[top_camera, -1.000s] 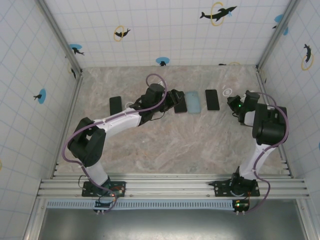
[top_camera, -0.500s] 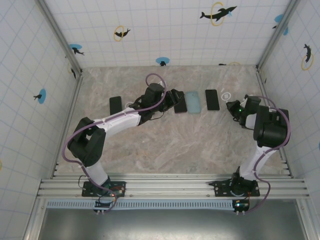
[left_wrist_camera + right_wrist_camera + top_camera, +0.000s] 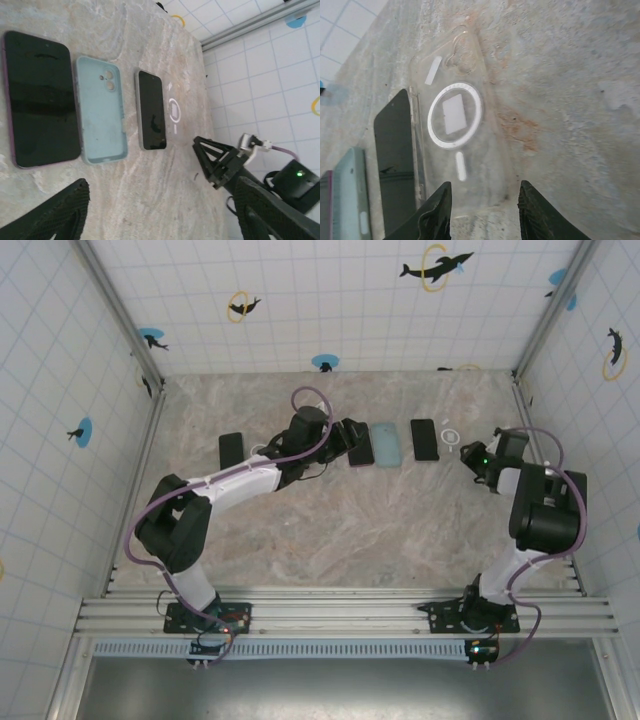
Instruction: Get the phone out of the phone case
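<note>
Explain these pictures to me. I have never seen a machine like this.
Two robot arms, left and right, stand at a marble table's near edge. One picture looks down from above; the other two come from cameras on each wrist, with dark fingers at the bottom. On the table lie a phone at the left, then a purple-edged phone, a blue case, another phone and a clear case. The left gripper and right gripper are both open, holding nothing.
</note>
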